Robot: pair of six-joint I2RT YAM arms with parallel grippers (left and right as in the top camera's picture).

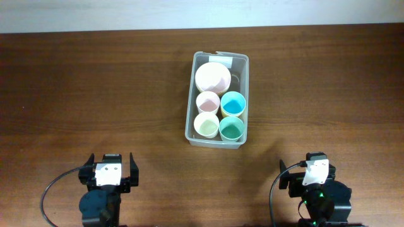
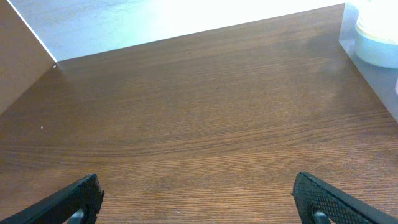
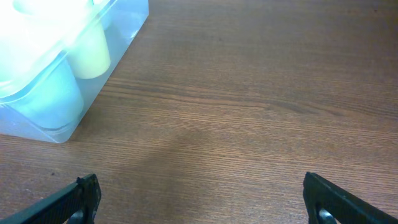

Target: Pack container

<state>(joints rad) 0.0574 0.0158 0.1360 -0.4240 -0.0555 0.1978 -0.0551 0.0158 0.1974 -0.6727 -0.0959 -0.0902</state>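
Observation:
The clear plastic container (image 1: 190, 120) stands at the table's middle, its white label at the far end. Inside it are a white bowl (image 1: 212, 77) at the far end and four cups: pink (image 1: 207, 101), blue (image 1: 232, 103), pale yellow (image 1: 206, 126) and teal (image 1: 231, 128). My left gripper (image 1: 111, 165) is open and empty near the front left edge, far from the container; its corner shows in the left wrist view (image 2: 379, 59). My right gripper (image 1: 309, 169) is open and empty at the front right. The container's corner shows in the right wrist view (image 3: 124, 37).
The dark wooden table (image 1: 76, 94) runs to a pale wall at the back. Black cables loop beside each arm base at the front edge.

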